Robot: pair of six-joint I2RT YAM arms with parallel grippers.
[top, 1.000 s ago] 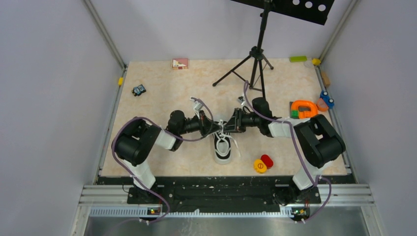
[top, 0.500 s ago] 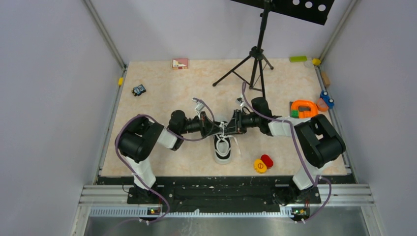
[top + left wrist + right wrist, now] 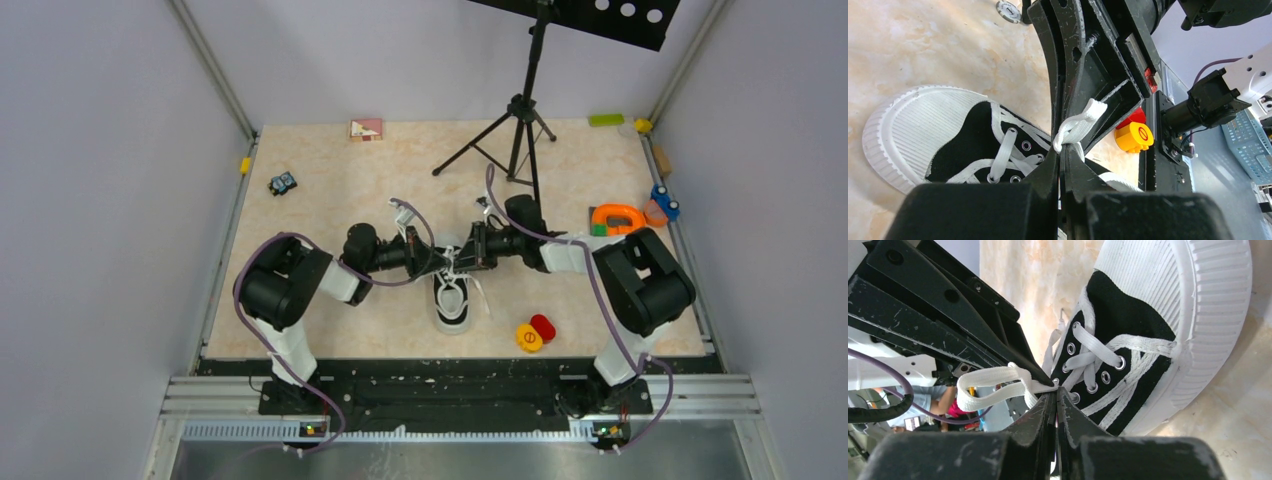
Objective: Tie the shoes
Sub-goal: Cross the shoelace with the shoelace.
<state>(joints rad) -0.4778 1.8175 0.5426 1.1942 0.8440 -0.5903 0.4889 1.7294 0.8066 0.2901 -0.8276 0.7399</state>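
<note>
The black sneaker [image 3: 453,298] with white toe cap and sole rim lies mid-table, toe towards the back. It also shows in the left wrist view [image 3: 963,135] and the right wrist view [image 3: 1138,335]. My left gripper [image 3: 437,260] and right gripper [image 3: 462,258] meet tip to tip over the shoe's tongue end. In the left wrist view my left gripper [image 3: 1060,150] is shut on a white lace loop [image 3: 1079,122]. In the right wrist view my right gripper [image 3: 1055,392] is shut on another white lace loop [image 3: 990,382].
A black tripod [image 3: 512,130] stands behind the shoe. A yellow and a red disc [image 3: 535,333] lie to the shoe's right front. An orange toy [image 3: 617,220] and blue toy [image 3: 665,200] sit at the right edge. A small toy car [image 3: 283,183] and a flat red and white box lie at the back left.
Both grippers are shut on the laces over the shoe. The right arm's wrist has shifted slightly to the left and the right gripper has closed fully.
</note>
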